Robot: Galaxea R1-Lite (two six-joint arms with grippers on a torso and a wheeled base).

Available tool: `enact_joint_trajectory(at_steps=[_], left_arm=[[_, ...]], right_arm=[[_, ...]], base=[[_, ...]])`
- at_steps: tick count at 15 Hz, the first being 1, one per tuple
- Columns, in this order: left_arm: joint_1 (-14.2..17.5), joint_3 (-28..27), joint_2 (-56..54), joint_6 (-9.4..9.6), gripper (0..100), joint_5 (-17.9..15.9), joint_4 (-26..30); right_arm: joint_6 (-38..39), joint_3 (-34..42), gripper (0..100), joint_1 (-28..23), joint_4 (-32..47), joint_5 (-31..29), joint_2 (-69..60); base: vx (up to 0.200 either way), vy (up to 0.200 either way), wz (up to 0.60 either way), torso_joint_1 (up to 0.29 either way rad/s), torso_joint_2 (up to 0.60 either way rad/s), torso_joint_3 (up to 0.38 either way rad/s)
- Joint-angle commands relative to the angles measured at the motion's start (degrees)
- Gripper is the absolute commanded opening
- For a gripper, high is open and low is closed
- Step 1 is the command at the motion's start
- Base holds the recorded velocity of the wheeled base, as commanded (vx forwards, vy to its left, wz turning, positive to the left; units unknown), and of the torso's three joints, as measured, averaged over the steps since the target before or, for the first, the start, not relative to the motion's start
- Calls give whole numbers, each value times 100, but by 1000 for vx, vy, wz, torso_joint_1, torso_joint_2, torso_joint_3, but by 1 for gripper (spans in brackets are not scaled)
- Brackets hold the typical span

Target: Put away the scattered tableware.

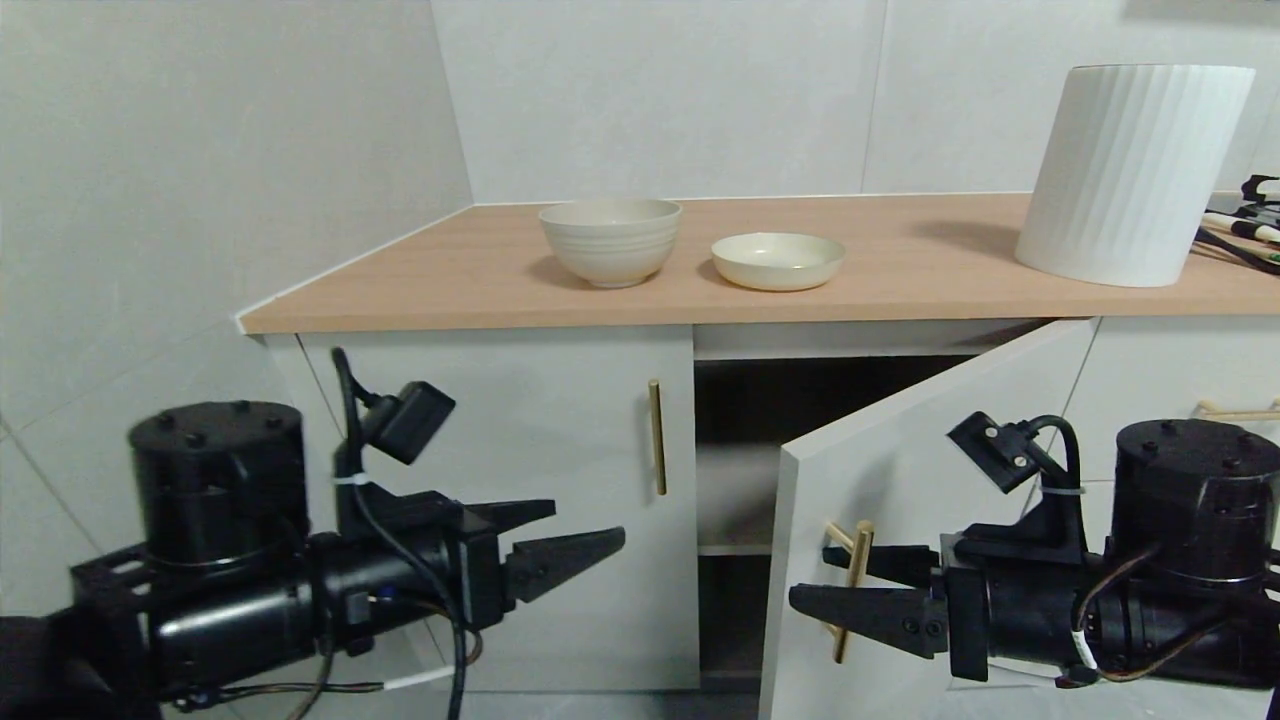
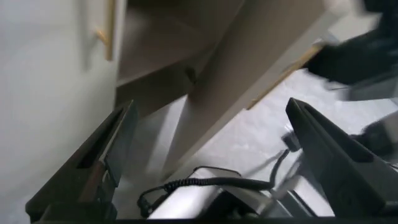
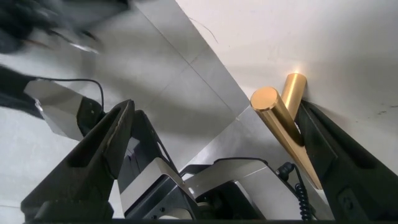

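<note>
A cream ribbed bowl [image 1: 611, 240] and a shallow cream dish [image 1: 778, 260] stand side by side on the wooden countertop [image 1: 420, 285]. Below them, the right cabinet door [image 1: 900, 440] hangs open, showing dark shelves inside. My left gripper [image 1: 580, 535] is open, low in front of the shut left door, holding nothing. My right gripper [image 1: 830, 585] is open beside the open door's brass handle [image 1: 852, 580]. In the right wrist view the brass handle [image 3: 283, 118] sits just inside one finger [image 3: 348, 168]. The left wrist view looks past open fingers [image 2: 106, 155] at the open door [image 2: 249, 81].
A tall white ribbed cylinder [image 1: 1130, 170] stands on the counter's right, with dark utensils [image 1: 1245, 225] behind it. The left door's brass handle [image 1: 656, 437] is vertical. Tiled walls close off the left side and the back. A drawer with a brass handle [image 1: 1235, 410] lies right.
</note>
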Motion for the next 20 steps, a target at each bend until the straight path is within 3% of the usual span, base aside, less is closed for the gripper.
enact_joint_trajectory(at_steps=[1,2,4,5,7,11,15,16,20], left_arm=[[-521,341,1148,-51,100,553,-672],[-592,341,1306,-51,100,825,-909],[-600,341,1394,-51,100,913,-1076],[-600,341,1394,-51,0,913,-1076],[-609,200,1403,-51,0,895,-1103],[-679,-635,1957,-43,0,860,-1182],[-899,-933,2792,-166,0,307,-2351],[-1110,-1065,3108,-236,0,245,-2685],[-1400,-1320,3380,-245,0,298,-2720]], right_arm=[[1,4,100,1,-1,1,7],[1,4,100,1,-1,1,24],[1,4,100,1,-1,1,42],[1,4,100,1,-1,1,42],[-16,4,100,1,-1,1,60],[-34,12,100,1,-1,1,60],[-43,39,100,1,-1,-17,-37],[-51,47,100,-7,-1,-17,-64],[-60,83,100,1,8,-26,42]], base=[[0,0,0,0,0,0],[0,0,0,0,0,0],[0,0,0,0,0,0],[0,0,0,0,0,0],[0,0,0,0,0,0],[0,0,0,0,0,0],[0,0,0,0,0,0],[0,0,0,0,0,0],[0,0,0,0,0,0]])
